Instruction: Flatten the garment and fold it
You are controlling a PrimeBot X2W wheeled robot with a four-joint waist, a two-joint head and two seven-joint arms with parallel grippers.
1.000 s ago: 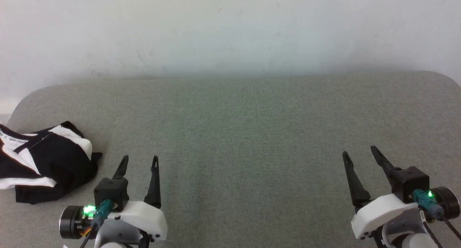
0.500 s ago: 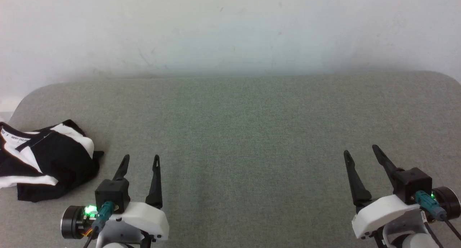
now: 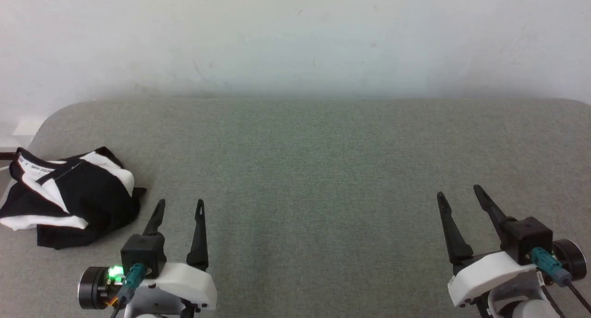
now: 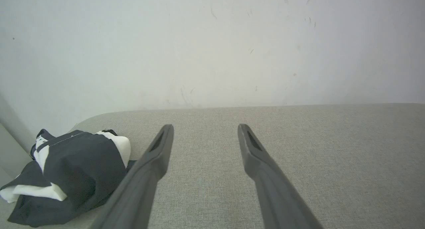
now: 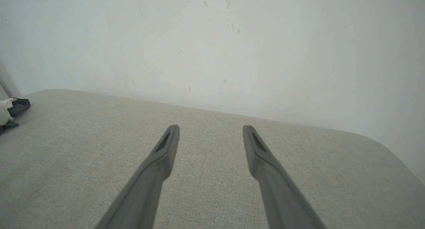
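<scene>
The view has swung left, showing more of the crumpled white-and-black soft shirt (image 3: 69, 193) on the grey desk (image 3: 314, 170); left tool (image 3: 180, 202) and right tool (image 3: 458, 192) gape empty, ready to reach.

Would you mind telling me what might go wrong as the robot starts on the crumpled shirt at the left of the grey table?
1. The garment lies bunched near the table's left edge; a sideways tug may drag it off.
2. Its layers overlap, so the open left gripper may pinch several at once.
3. The open right gripper hovers far across the table, an awkward reach.
</scene>
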